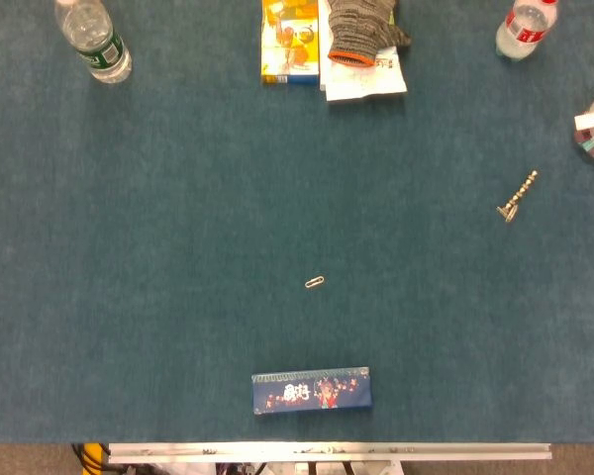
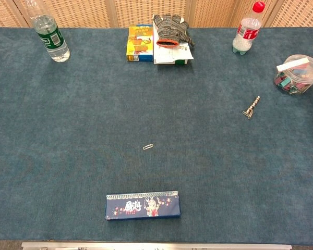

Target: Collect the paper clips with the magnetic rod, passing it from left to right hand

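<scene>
- Head view: the magnetic rod (image 1: 517,195) lies flat on the blue table cloth (image 1: 178,218), far on the right side, with its wider end toward the near edge and some clips seemingly clinging there (too small to be sure).
- One paper clip (image 1: 315,282) lies alone near the middle of the table, well apart from the rod, and a blue printed box (image 1: 311,390) sits nearer to the front edge.
- No hand shows in this view, so whether the hands are released or clenched I cannot tell.
- Chest view: the rod (image 2: 251,107) rests nearer the front than the red-capped bottle (image 2: 247,30) and the clear round tub (image 2: 298,74) of coloured clips, touching neither.
- Along the far edge stand a green-labelled bottle (image 2: 47,32), a yellow carton (image 2: 139,42) and a knitted glove (image 2: 171,27).
- Only fingertips of a hand appear here, at the right edge.
- My judgement: the rod is set down and nothing holds it, while one clip is not yet collected; the task seems near its end.
- The next move calls for a hand to grasp the rod at its thin end and sweep the wider end over the lone clip.
</scene>
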Controlling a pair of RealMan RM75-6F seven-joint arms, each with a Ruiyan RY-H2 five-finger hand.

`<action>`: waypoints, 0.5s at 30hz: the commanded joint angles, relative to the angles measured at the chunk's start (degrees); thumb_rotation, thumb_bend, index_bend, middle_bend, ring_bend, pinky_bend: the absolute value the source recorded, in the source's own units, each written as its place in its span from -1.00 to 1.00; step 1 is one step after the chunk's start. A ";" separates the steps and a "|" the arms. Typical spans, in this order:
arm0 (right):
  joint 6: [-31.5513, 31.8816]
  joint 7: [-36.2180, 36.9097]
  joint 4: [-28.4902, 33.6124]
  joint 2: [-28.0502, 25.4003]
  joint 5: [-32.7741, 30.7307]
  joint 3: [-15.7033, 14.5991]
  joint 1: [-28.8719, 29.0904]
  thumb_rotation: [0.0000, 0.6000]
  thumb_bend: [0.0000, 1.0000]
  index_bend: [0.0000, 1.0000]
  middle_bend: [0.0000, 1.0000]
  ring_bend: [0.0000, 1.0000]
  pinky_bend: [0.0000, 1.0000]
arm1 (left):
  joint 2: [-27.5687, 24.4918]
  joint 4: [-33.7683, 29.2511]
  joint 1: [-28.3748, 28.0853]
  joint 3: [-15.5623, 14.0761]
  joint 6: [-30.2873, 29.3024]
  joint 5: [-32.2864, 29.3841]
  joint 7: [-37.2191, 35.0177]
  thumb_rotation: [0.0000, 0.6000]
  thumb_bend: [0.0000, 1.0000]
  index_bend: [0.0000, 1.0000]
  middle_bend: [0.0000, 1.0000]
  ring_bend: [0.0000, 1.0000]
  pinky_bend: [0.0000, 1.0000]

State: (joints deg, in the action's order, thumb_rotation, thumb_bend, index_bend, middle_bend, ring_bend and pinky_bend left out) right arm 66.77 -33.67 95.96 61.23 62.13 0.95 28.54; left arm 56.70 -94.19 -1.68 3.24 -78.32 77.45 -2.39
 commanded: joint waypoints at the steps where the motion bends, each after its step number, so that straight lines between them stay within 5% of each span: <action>1: 5.18 -3.83 5.33 -4.22 -2.25 -0.47 -3.51 1.00 -0.90 -0.32 -0.84 -1.00 -0.88 | -0.39 -0.63 -0.57 0.57 -0.18 0.29 -0.12 1.00 -0.29 -0.84 -1.00 -1.00 -1.00; 9: 16.83 -3.45 13.48 -7.96 -2.20 -0.61 -10.88 1.00 -0.90 -0.22 -0.83 -1.00 -0.88 | -2.42 -2.81 -2.34 1.08 -0.13 2.13 1.26 1.00 -0.29 -0.84 -1.00 -1.00 -1.00; 15: 19.60 -2.08 15.69 -8.18 -1.41 -1.98 -14.93 1.00 -0.90 -0.20 -0.83 -1.00 -0.88 | -3.33 -4.25 -2.73 1.19 -0.64 2.60 1.16 1.00 -0.29 -0.84 -1.00 -1.00 -1.00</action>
State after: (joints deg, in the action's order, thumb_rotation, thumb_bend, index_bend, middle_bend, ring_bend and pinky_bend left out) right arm 85.94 -36.27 111.11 53.23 60.46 -0.60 14.35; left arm 53.41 -98.39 -4.38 4.42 -78.93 80.03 -1.23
